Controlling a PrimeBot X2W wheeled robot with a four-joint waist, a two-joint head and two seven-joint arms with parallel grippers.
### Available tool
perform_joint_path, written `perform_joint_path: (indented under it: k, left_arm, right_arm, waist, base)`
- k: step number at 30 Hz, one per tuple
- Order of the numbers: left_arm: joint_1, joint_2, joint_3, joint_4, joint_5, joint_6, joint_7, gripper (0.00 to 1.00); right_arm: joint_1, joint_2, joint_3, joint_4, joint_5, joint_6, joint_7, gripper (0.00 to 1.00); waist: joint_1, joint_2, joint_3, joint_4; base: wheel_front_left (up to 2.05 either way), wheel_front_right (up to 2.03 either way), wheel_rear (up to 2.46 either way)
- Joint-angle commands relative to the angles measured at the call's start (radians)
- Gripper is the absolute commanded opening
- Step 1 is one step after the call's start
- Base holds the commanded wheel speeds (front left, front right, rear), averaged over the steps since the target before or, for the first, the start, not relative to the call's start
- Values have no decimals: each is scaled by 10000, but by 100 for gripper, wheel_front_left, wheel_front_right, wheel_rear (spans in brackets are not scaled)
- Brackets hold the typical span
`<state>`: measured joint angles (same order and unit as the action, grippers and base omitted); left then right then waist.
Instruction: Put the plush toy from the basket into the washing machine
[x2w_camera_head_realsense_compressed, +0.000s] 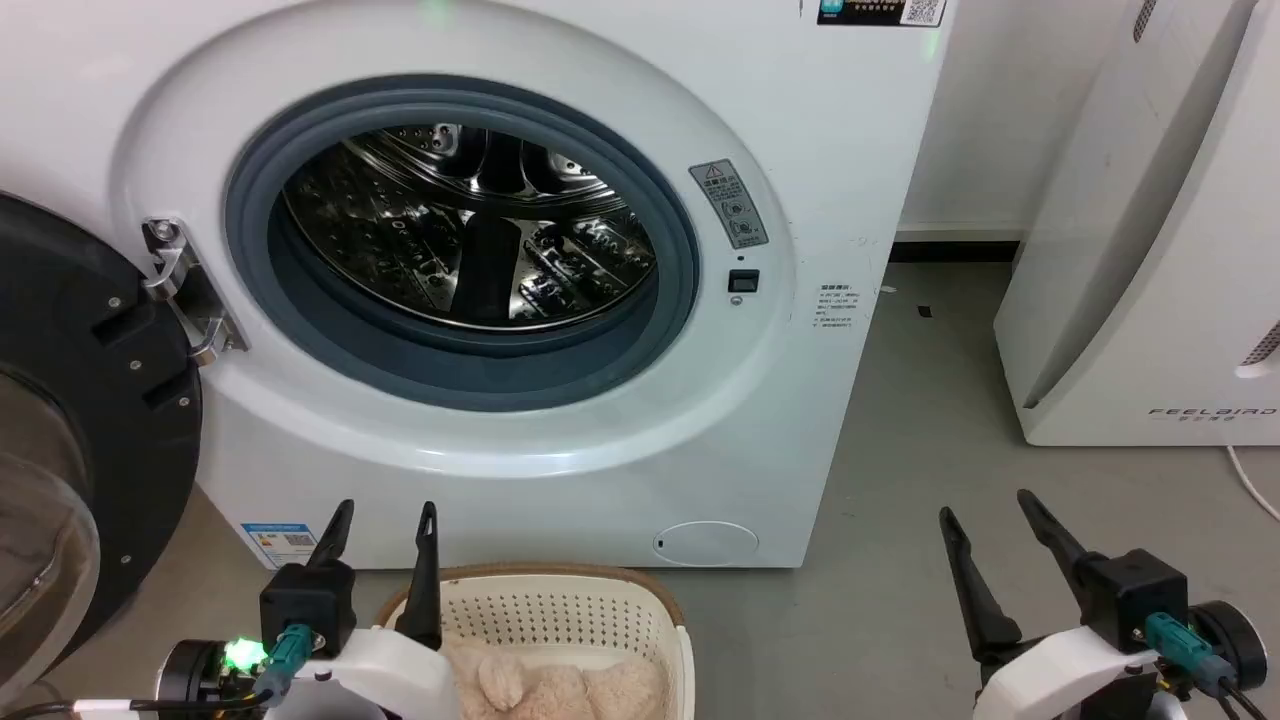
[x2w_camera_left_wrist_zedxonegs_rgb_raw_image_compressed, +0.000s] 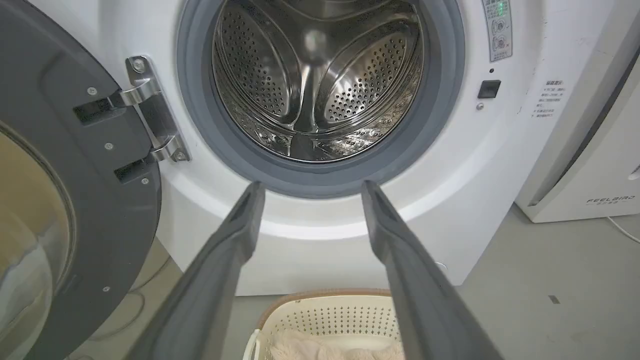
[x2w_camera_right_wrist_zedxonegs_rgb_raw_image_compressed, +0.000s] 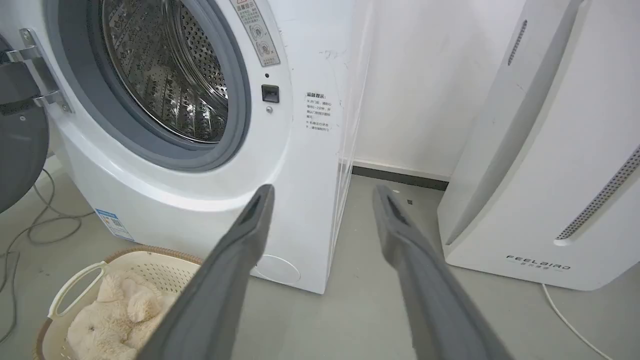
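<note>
Washing machine (x2w_camera_head_realsense_compressed: 780, 420) first: we count one, white, front-loading, taking up the far left and middle of the scene. Its black round door (x2w_camera_head_realsense_compressed: 90, 400) is swung open to the left, baring the grey seal and steel drum (x2w_camera_head_realsense_compressed: 470, 230). It carries a grey warning sticker (x2w_camera_head_realsense_compressed: 730, 205) right of the opening, a blue label (x2w_camera_head_realsense_compressed: 285, 540) low on the left and a QR sticker (x2w_camera_head_realsense_compressed: 880, 10) at the top; we cannot read the print on any of them.

To the right stands one white appliance (x2w_camera_head_realsense_compressed: 1150, 250), marked FEELBIRD low on its front.

One basket (x2w_camera_head_realsense_compressed: 560, 610) sits on the grey floor (x2w_camera_head_realsense_compressed: 900, 500), near us and just in front of the washer. It is cream with perforated sides and a brown rim. The one plush toy (x2w_camera_head_realsense_compressed: 560, 690), fluffy and cream-beige, lies inside it.

We see two grippers. The left gripper (x2w_camera_head_realsense_compressed: 387, 510) hangs over the basket's left rim, jaws apart and empty. The right gripper (x2w_camera_head_realsense_compressed: 985, 505) hangs over bare floor to the right, well apart from the basket, jaws likewise apart and empty.
</note>
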<state>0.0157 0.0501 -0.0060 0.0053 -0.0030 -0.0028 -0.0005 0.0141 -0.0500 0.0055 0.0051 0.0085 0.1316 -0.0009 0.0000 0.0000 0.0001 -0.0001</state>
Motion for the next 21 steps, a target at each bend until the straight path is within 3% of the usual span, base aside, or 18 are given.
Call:
perform_joint_path:
  k: [1,21]
  left_arm:
    - [10,0,-2,17,-21,-4,-51,100]
    - [-104,1,-136,366,-219,-124,-469,100]
  right_arm:
    - [-5,0,25,23,40,0,-51,100]
    - [-179,0,206,69,225,-2,-468,100]
  waist:
    - [0,0,2,-2]
    - [0,0,440,-59]
  base:
    - [0,0,0]
    - [0,0,0]
